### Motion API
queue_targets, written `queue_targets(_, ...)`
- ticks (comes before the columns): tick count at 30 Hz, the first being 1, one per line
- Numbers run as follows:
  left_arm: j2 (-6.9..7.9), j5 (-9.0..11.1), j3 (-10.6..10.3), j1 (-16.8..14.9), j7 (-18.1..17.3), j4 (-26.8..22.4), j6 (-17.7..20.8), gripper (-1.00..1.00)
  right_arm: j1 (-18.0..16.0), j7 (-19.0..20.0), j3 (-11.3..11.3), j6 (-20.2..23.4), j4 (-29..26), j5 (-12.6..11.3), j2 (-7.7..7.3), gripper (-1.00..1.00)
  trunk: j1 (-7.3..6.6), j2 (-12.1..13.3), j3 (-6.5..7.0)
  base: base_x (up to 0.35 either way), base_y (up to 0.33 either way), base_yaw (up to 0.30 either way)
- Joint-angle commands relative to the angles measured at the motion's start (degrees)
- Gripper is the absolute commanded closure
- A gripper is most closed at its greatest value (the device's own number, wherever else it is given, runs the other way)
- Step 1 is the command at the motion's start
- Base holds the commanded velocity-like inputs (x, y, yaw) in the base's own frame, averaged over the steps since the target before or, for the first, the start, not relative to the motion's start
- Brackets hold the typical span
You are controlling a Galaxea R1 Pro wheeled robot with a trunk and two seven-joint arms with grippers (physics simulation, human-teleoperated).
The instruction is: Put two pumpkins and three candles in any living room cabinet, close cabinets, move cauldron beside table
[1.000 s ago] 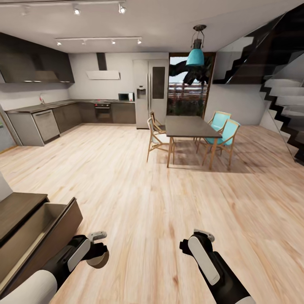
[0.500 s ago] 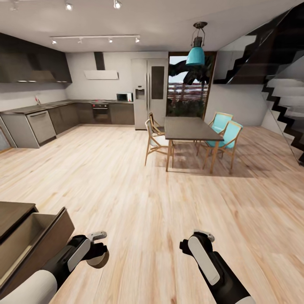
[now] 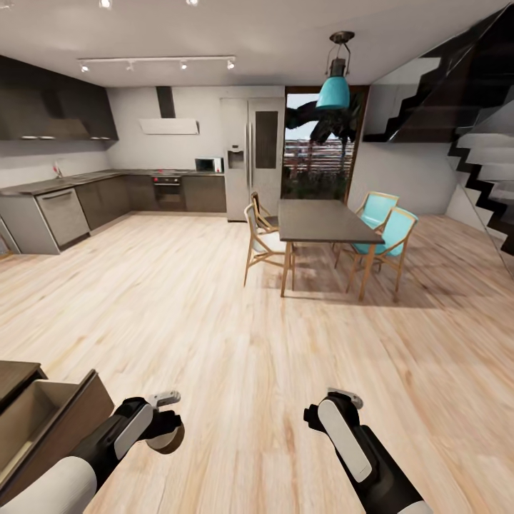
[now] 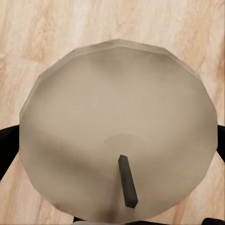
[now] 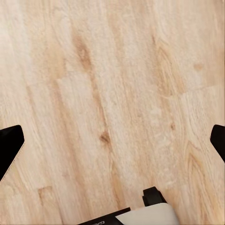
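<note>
My left gripper (image 3: 165, 437) grips a candle (image 4: 117, 131) low at near left, beside the open cabinet (image 3: 43, 421) drawer – my right gripper (image 5: 112, 140) hangs wide over bare floor (image 3: 235, 314) – nothing held

Pale wood floor (image 3: 214, 314) runs to a grey kitchen (image 3: 86, 200), dining table (image 3: 321, 220) and turquoise chairs (image 3: 385, 232).

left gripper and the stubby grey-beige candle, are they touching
Touching. In the left wrist view the grey-beige candle sits between the black jaws, whose tips meet its sides; the head view shows the left gripper closed around it above the wooden floor.
</note>
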Motion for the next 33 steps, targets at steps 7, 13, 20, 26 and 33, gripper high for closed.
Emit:
queue_targets(7,0.09,0.52,-0.40,-0.06,0.50,-0.12,0.08,1.00,-0.06,-0.58,0.07,0.16,-0.06,-0.49,-0.01,-1.00,0.04,-0.04,-0.07,0.333,0.000,0.000)
queue_targets(13,0.09,0.52,-0.40,-0.06,0.50,-0.12,0.08,1.00,-0.06,-0.58,0.07,0.16,-0.06,-0.49,-0.01,-1.00,0.04,-0.04,-0.07,0.333,0.000,0.015)
queue_targets(20,0.09,0.52,-0.40,-0.06,0.50,-0.12,0.08,1.00,-0.06,-0.58,0.07,0.17,-0.04,-0.46,-0.01,-1.00,0.04,-0.04,-0.07,0.333,0.000,0.088)
queue_targets(26,0.09,0.52,-0.40,-0.06,0.50,-0.12,0.08,1.00,-0.06,-0.58,0.07,0.18,-0.04,-0.49,-0.01,-1.00,0.04,-0.04,-0.07,0.333,0.000,0.171)
queue_targets(33,0.09,0.52,-0.40,-0.06,0.50,-0.12,0.08,1.00,-0.06,-0.58,0.14,0.23,-0.05,-0.42,-0.01,-1.00,0.04,-0.04,-0.07,0.332,-0.027,0.249)
